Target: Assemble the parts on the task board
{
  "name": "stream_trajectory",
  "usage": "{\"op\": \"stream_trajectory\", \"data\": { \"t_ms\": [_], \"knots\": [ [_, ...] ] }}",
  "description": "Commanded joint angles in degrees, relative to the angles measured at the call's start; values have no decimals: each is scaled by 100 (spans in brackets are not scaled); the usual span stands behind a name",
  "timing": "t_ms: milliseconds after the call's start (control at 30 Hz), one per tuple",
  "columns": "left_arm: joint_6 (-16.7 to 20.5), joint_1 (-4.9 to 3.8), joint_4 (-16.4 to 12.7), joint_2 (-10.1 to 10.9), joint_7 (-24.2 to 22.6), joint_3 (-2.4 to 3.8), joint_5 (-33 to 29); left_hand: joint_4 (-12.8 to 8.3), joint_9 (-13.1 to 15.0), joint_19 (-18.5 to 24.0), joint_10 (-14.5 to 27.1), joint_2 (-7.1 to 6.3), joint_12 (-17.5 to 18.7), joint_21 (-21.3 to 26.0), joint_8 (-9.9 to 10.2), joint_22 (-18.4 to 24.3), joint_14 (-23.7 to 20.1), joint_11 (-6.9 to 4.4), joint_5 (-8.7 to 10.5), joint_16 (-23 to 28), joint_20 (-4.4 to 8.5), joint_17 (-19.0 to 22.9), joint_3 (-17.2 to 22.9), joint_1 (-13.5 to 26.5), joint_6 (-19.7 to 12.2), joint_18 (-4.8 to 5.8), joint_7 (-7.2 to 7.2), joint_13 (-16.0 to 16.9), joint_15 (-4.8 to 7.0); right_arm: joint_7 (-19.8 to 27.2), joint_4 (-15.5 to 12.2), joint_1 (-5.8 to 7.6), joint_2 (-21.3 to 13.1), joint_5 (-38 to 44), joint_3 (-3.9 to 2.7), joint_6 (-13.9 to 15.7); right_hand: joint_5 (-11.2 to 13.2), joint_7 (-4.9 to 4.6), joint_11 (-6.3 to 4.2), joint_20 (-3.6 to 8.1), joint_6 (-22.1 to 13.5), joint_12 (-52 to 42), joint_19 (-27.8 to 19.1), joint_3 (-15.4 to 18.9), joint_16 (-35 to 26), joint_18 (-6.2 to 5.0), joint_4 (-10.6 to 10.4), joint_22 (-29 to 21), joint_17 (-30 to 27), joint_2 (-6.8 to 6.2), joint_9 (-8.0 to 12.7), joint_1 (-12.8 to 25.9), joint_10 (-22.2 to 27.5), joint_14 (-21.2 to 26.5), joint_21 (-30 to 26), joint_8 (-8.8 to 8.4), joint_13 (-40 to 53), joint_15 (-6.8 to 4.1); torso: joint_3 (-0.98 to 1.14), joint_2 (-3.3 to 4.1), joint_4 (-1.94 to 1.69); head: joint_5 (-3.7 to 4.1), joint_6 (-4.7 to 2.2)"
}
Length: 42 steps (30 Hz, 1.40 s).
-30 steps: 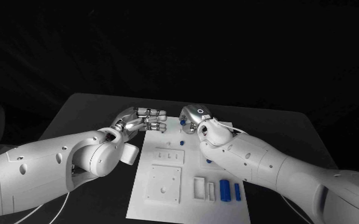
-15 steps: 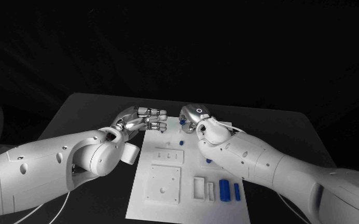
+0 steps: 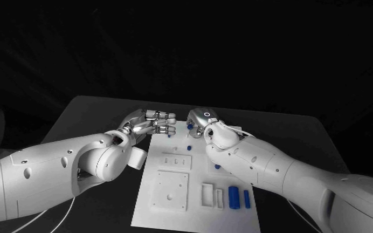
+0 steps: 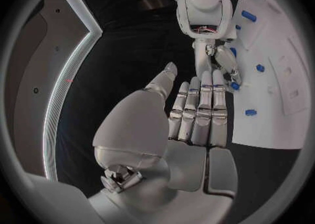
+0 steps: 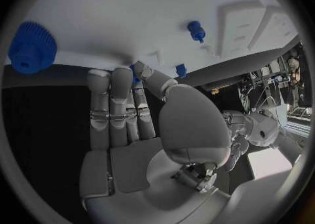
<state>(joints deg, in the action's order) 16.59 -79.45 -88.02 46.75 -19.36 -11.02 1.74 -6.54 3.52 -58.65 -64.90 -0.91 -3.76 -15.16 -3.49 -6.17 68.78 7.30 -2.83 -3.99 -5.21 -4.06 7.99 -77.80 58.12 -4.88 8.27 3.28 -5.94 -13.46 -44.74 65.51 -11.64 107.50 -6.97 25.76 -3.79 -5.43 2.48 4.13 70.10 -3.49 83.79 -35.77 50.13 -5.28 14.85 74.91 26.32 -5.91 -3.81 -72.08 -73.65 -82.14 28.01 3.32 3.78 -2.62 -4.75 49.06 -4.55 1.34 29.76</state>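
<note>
1. The white board (image 3: 196, 182) is lying in the middle of the black table (image 3: 85, 114), and both hands are hovering over its far end
2. The left hand (image 3: 152, 122) is holding nothing; its fingers (image 4: 200, 109) are lying straight and close side by side, with the thumb standing a little apart
3. The right hand (image 3: 200, 122) is reaching down at the far edge of the board; its fingertips (image 5: 141, 74) are sitting right at a small blue part (image 5: 134, 71), but I cannot tell if they are pinching it
4. Another small blue part (image 3: 189, 148) is sticking up from the board just below the right hand
5. A blue gear (image 5: 31, 46) is lying on the board near the right hand
6. Two long blue parts (image 3: 233, 196) are lying side by side at the near end of the board, next to a raised white block (image 3: 207, 195)
</note>
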Motion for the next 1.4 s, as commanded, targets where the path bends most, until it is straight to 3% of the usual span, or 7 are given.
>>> {"op": "stream_trajectory", "data": {
  "t_ms": [33,233,500,733,967,1133,1400],
  "knots": [
    [-22,-24,-23,-15,-18,5,32,-13,9,42,48,8,36,-13,-8,6,-10,-1,-24,17,3,6,-19,2,38,45,9,1,-15,177,38,-22,12,-236,19,-93,-62,-64,119,-83,-308,17,-8,248,-37,-142,-90,148,-24,-69,15,126,374,20,-262,23,-39,80,-1,4,1,-15,13],
    [-9,-37,-29,23,-21,5,33,0,8,53,55,-5,36,-42,-7,28,-11,3,-23,16,1,5,-9,14,30,45,12,2,-17,304,-204,-20,-150,-429,28,281,-494,-12,317,-231,-816,18,124,1715,-108,-348,-379,-365,-130,-202,27,-144,1215,47,-1192,21,-43,194,17,-21,51,-64,13],
    [16,-65,-33,94,-23,4,33,-7,9,55,58,-14,35,-45,-8,33,-13,3,-23,17,0,6,-9,3,33,44,11,2,-17,293,-747,18,-523,-482,2,486,-628,9,384,-268,-882,17,185,1974,-107,-421,-718,-499,-192,-408,27,-434,1468,66,-1551,21,-45,231,50,-40,121,-132,-3],
    [20,-72,-44,154,-25,3,32,-7,9,55,58,-14,35,-45,-8,33,-13,3,-23,17,0,6,-9,3,33,44,11,2,-17,303,-1427,48,-1052,-527,-245,549,-587,-4,356,-258,-837,20,219,1885,-133,-414,-745,-544,-218,-420,27,-502,1348,18,-1583,21,-46,217,82,-75,190,-183,-8],
    [15,-73,-17,193,-25,1,28,-7,9,57,65,-16,36,-47,-8,39,-18,6,-24,17,-1,6,-9,-1,33,43,12,2,-20,313,-1757,55,-1549,-394,-495,-79,-502,-65,-63,-44,-565,-97,45,825,-140,-260,-217,-345,-145,-338,18,-211,-334,185,-1522,26,15,-41,114,-116,271,-220,-9],
    [-6,-73,3,202,-25,1,27,-7,9,57,65,-16,36,-47,-8,39,-18,6,-24,17,-1,6,-9,-1,33,43,12,2,-20,310,-1773,49,-1735,-332,-540,-429,-606,6,-296,147,-728,-679,58,1555,-116,-18,-307,-276,-27,-408,18,-157,-834,173,-1535,28,494,-185,139,-121,295,-243,-9],
    [-57,-71,32,211,1,-1,29,-49,8,65,77,-32,36,-53,-8,44,-28,10,-26,20,-1,8,11,-47,19,41,19,1,-21,203,-1769,-42,-1903,-341,-558,-859,-1093,100,-426,210,-1087,-5319,241,3006,1152,162,-696,562,2193,-323,17,-192,630,171,1351,27,5208,-246,136,-120,285,-222,-10]
  ]
}}
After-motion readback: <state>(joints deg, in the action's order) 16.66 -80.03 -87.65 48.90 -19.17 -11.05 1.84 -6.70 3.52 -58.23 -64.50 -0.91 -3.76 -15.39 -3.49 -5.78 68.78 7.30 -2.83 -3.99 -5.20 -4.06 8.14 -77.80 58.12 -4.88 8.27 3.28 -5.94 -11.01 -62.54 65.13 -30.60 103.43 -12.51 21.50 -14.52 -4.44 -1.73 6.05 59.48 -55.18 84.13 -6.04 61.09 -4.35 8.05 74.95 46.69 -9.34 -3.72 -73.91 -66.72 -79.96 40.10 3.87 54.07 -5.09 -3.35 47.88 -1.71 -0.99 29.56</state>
